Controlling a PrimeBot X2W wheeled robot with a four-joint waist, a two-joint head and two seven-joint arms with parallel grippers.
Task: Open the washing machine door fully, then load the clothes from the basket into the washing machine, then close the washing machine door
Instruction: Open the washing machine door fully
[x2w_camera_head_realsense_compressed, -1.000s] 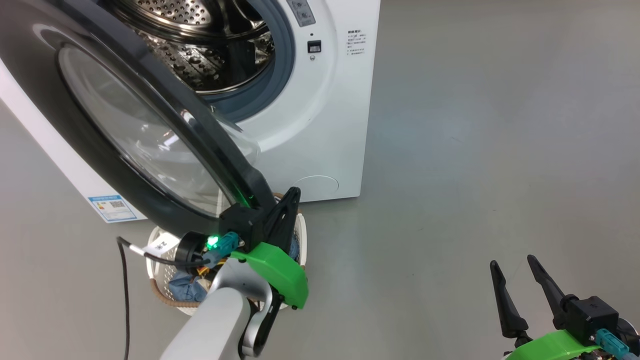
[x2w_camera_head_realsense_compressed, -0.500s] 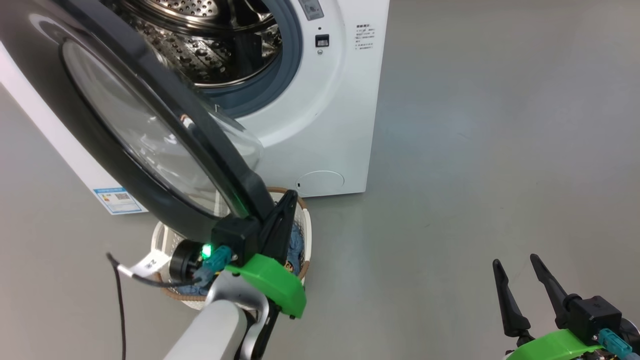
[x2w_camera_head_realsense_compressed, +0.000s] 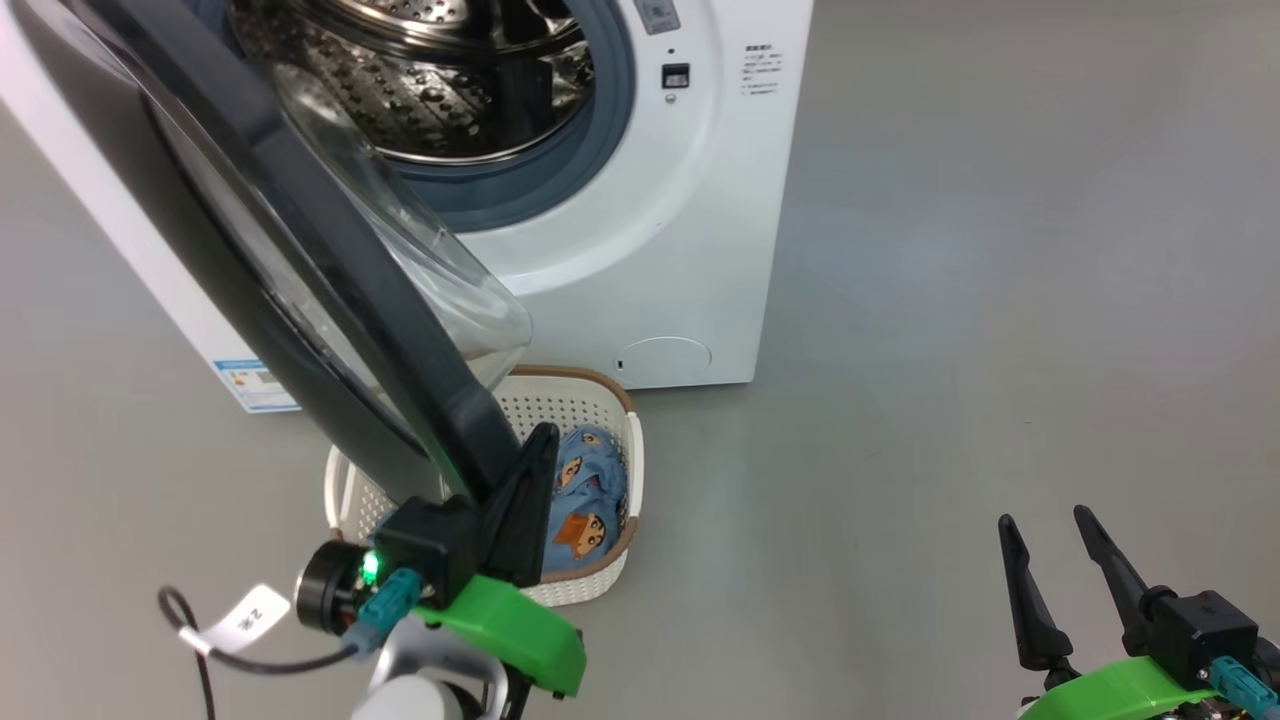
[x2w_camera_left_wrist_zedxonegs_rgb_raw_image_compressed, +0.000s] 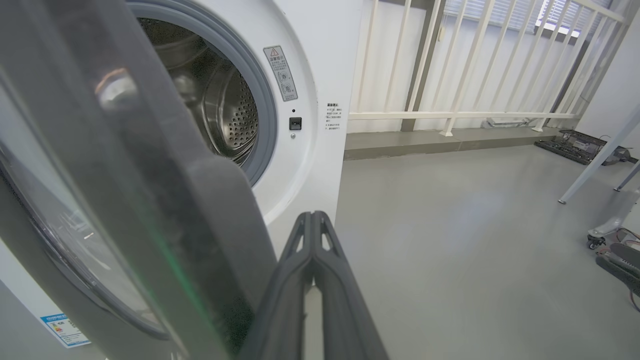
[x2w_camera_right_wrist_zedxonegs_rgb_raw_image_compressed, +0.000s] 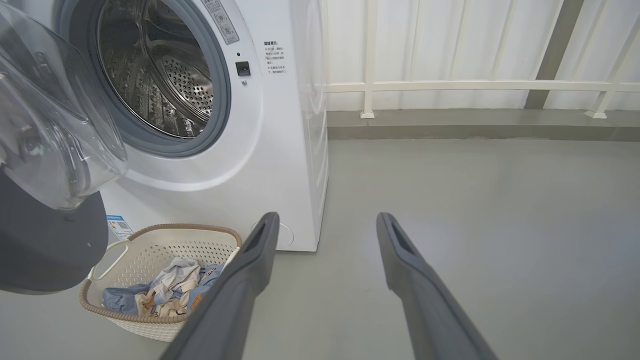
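Swung out from the washing machine (x2w_camera_head_realsense_compressed: 680, 230), the washing machine door (x2w_camera_head_realsense_compressed: 330, 250), partly above the basket (x2w_camera_head_realsense_compressed: 590, 376) on the floor (x2w_camera_head_realsense_compressed: 950, 300). In the basket, the clothes (x2w_camera_head_realsense_compressed: 585, 500), blue with cartoon figures. Just beside the lower edge of the door, the left gripper (x2w_camera_head_realsense_compressed: 543, 440), jaws pressed together, empty. Low at the right, the right gripper (x2w_camera_head_realsense_compressed: 1043, 520), jaws wide apart. Holds nothing.

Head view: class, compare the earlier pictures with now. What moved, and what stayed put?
The washing machine door swung further open, with the shut left gripper at its edge drawing back towards the robot, uncovering more of the basket and the clothes. The camera shifted too. The right gripper stayed open and idle; basket and washing machine stayed put.
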